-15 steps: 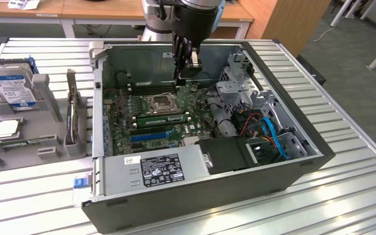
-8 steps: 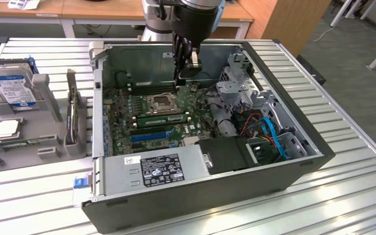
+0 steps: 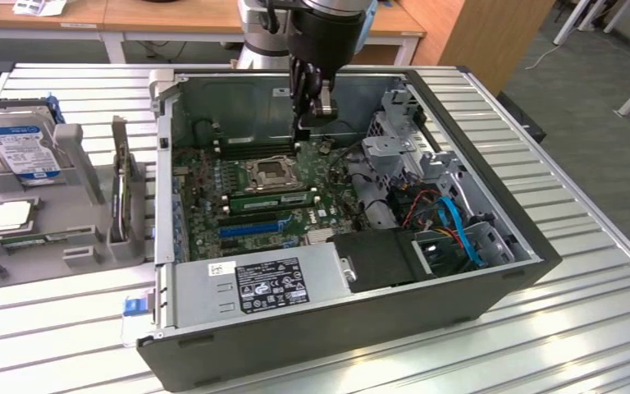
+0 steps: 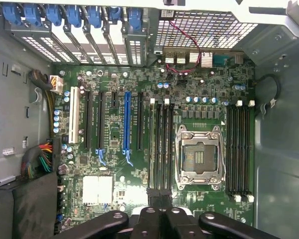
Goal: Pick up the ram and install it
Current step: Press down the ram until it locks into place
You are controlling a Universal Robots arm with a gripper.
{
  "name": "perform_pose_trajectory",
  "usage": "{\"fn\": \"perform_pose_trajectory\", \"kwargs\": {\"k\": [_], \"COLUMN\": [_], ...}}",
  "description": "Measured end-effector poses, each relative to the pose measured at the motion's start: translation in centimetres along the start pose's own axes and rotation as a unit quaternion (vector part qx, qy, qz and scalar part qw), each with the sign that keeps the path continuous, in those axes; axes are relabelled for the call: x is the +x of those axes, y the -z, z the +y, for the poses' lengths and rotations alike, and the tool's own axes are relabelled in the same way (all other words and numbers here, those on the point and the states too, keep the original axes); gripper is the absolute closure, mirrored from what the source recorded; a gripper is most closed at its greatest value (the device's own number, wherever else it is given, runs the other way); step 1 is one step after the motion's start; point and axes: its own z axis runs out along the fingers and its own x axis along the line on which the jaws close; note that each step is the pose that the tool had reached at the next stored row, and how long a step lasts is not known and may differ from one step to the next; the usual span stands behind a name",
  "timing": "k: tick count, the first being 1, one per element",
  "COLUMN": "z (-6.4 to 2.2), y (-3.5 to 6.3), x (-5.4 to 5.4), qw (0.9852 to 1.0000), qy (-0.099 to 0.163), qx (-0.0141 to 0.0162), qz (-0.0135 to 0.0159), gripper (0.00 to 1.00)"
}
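While the arm hangs over the open computer case (image 3: 348, 336) on the desk (image 3: 577, 328), its gripper (image 3: 306, 121) is pinched shut, with nothing between the fingers that I can see; the ram (image 3: 275, 199) lies along a slot on the motherboard (image 3: 200, 176), just beside the empty CPU socket (image 3: 270, 172), on the side toward the power supply (image 3: 260, 283); the picking up looks done and the stick placed; whether it is pressed fully home, latches closed, I cannot tell; the gripper hovers above that bank of slots.
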Motion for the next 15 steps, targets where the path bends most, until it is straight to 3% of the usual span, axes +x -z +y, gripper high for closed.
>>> {"fn": "perform_pose_trajectory", "kwargs": {"k": [7,15], "z": [-0.19,-1.69], "y": [0.01,0.09], "x": [0.0,0.0], "qw": [1.0,1.0], "qy": [0.0,0.0], "qx": [0.0,-0.0001], "qz": [0.0,0.0], "gripper": [0.9,0.9]}}
